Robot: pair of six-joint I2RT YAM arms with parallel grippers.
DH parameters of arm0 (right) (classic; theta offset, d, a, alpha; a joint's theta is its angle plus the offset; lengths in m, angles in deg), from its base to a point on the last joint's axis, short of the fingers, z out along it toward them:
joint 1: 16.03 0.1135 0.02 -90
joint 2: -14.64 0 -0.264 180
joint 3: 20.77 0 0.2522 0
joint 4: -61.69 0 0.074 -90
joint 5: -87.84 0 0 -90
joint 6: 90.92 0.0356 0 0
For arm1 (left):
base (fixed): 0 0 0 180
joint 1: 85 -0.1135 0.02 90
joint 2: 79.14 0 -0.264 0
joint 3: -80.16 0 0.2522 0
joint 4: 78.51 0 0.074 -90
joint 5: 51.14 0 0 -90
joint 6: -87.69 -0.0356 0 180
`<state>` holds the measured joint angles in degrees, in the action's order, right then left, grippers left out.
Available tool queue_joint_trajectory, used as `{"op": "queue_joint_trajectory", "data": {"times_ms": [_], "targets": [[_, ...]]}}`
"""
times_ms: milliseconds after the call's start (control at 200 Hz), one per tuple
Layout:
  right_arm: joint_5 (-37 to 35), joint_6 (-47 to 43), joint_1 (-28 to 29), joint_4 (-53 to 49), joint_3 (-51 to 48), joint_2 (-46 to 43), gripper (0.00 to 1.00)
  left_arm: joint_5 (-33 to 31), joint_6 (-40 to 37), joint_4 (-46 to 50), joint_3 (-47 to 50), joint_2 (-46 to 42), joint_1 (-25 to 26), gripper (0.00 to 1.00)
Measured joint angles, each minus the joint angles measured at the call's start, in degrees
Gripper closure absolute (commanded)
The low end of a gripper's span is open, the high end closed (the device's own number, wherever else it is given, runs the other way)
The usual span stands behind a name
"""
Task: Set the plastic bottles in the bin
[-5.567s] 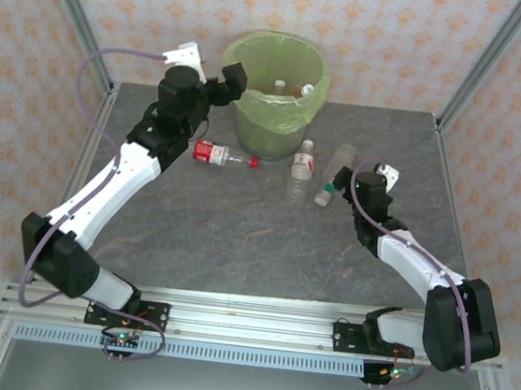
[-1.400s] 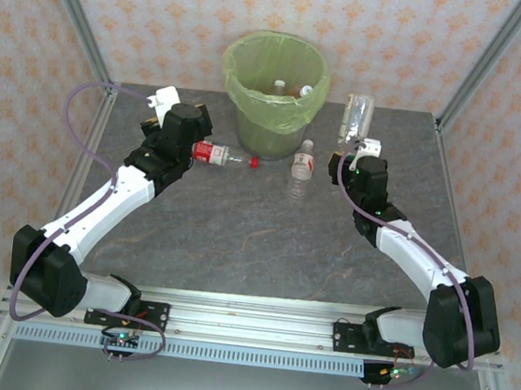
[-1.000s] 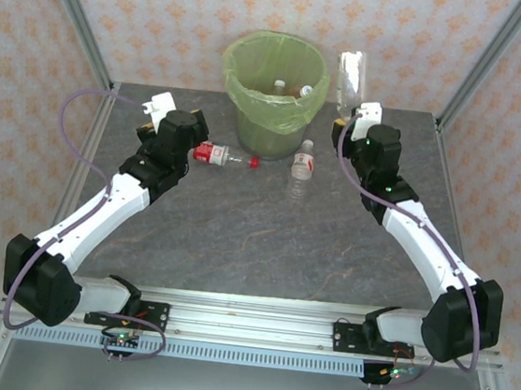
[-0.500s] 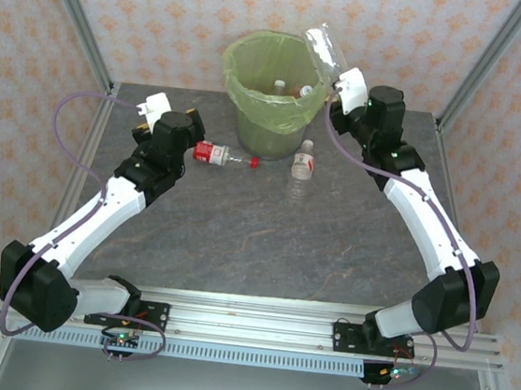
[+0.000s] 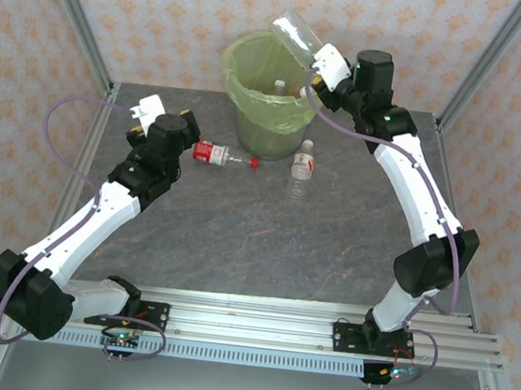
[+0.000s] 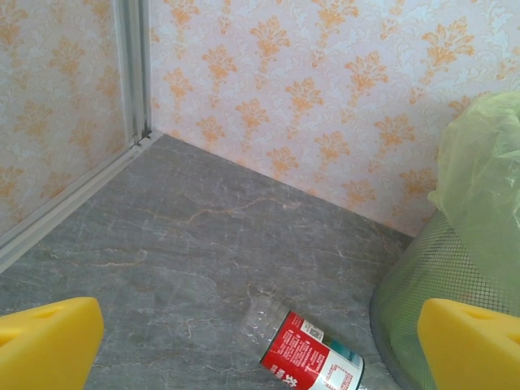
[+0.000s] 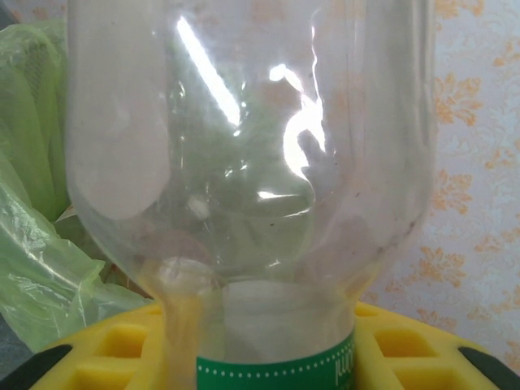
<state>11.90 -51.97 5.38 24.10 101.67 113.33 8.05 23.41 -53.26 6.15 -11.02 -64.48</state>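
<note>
Right side: see right hand (image 5: pixel 324 70) up at the far right rim of the bin (image 5: pixel 251 109), clamped on the neck end of a clear bottle (image 5: pixel 296 35). Read the bottle as tilted, base pointing up and left, hanging over the bin's open mouth and well off the surface (image 5: pixel 237 239). Confirm from the right wrist: yellow pads (image 7: pixel 114 353) pressed on both sides of the bottle at a green label band (image 7: pixel 276 367), with the green bag (image 7: pixel 32 211) behind on the left.

Inside the bin: spot a white-capped bottle (image 5: pixel 278 86) and an orange-red item (image 5: pixel 302 91) beside it, too small to identify.

Left on the surface: find a red-label bottle (image 5: pixel 220 155) lying on its side just front-left of the bin, red cap to the right. Find a white-label bottle (image 5: pixel 302 165) lying just in front of the bin, white cap toward the bin.

Left side: see left hand (image 5: pixel 161 116) high over the surface, just left of the red-label bottle and apart from it, fingers spread wide, holding nothing. Confirm from the left wrist: yellow fingertips (image 6: pixel 49 341) at both bottom corners. See the red-label bottle ahead between them, nearer the right one, and the bin's mesh wall (image 6: pixel 422 301) on the right.
</note>
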Motion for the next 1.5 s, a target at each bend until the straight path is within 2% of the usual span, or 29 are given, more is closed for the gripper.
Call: {"op": "queue_joint_trajectory", "data": {"times_ms": [410, 616, 726, 1041, 1191, 1501], "targets": [[-3.67, -6.25, 1.29, -17.99, 27.52, 16.65, 1.00, -0.20, -0.02, 1.31, 0.96, -0.44, -0.17, 0.00], [-9.05, -12.72, 3.06, -19.76, 29.03, 19.28, 0.97, -1.01, -0.02, 1.86, 2.12, -1.49, -0.44, 0.00], [-13.31, -17.05, 3.96, -19.08, 27.15, 19.28, 0.86, -1.22, -0.02, 2.05, 2.69, -2.32, -0.44, 0.00], [-20.33, -22.60, 4.22, -14.82, 25.73, 20.13, 0.36, -1.20, 0.39, 2.03, 2.71, -2.38, -1.07, 0.00], [-21.42, -23.45, 4.70, -11.43, 27.93, 22.32, 0.26, -1.18, 0.85, 2.05, 2.71, -2.34, -1.07, 0.00], [-23.61, -20.00, 4.96, -6.05, 28.48, 24.26, 0.24, -1.20, 1.14, 2.10, 3.37, -2.51, -1.07, 0.00]]}}
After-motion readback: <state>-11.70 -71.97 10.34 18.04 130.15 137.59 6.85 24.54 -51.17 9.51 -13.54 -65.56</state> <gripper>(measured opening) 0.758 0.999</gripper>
